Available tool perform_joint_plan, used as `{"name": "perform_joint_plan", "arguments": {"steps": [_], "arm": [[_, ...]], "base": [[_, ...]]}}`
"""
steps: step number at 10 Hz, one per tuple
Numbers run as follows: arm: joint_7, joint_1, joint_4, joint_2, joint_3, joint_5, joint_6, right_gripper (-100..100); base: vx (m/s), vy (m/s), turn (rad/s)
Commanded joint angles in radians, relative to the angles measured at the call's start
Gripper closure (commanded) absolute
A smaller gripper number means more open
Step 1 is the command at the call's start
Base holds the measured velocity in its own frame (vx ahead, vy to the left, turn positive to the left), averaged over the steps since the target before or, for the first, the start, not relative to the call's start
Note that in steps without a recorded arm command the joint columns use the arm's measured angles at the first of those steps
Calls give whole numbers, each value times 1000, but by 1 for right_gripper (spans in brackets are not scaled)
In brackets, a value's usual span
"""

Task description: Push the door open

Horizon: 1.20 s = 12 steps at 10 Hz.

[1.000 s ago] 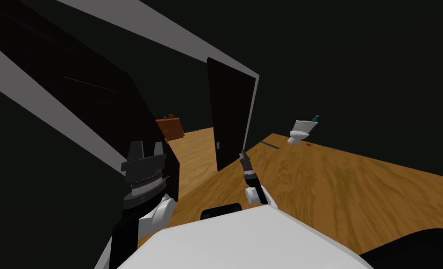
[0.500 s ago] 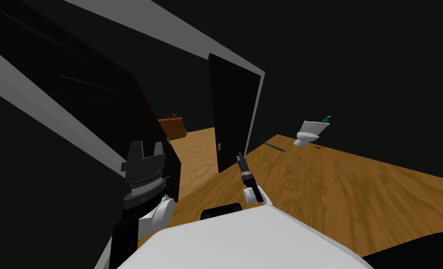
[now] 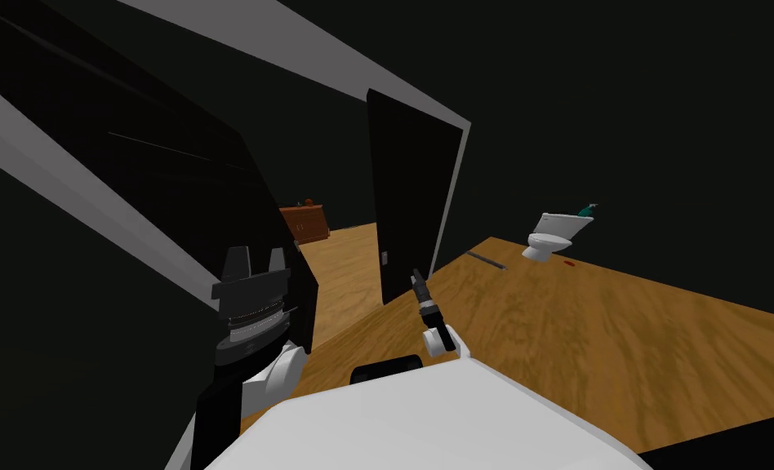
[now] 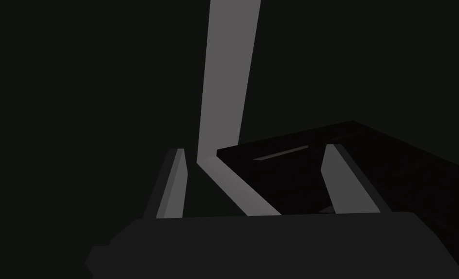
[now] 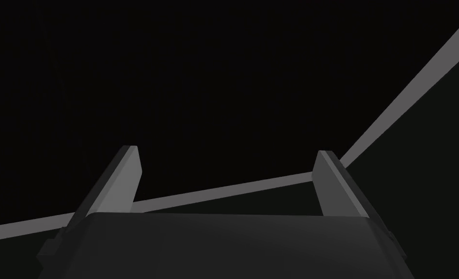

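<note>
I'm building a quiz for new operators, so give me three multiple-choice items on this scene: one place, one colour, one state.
1. Where does the cabinet stand? A in a bathtub; B in the far room, beyond the door; C on a table.
2. What colour is the toilet? A white; B brown; C red.
3. How are the right gripper's fingers? A shut on a handle; B shut, empty; C open.
Answers: 1 B, it shows through the opening beside the door; 2 A, it is plain white on the floor; 3 C, they stand well apart with nothing between.
</note>
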Motion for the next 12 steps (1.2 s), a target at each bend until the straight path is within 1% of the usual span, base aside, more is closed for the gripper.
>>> {"name": "perform_joint_plan", "arguments": {"steps": [1,3,4,8,11,12], "arm": [[-6,-18,50,5,8,4,-2,-100],[-15,-47,121,7,15,8,-9,-100],[-15,-47,126,7,15,8,-9,-100],[-32,-102,264,15,27,14,-21,-100],[-44,-139,357,22,36,18,-30,-100],[-44,-139,357,22,36,18,-30,-100]], "base": [[85,-41,88],[94,-48,97],[62,-44,28],[74,-45,75],[88,-58,79],[63,-26,24]]}}
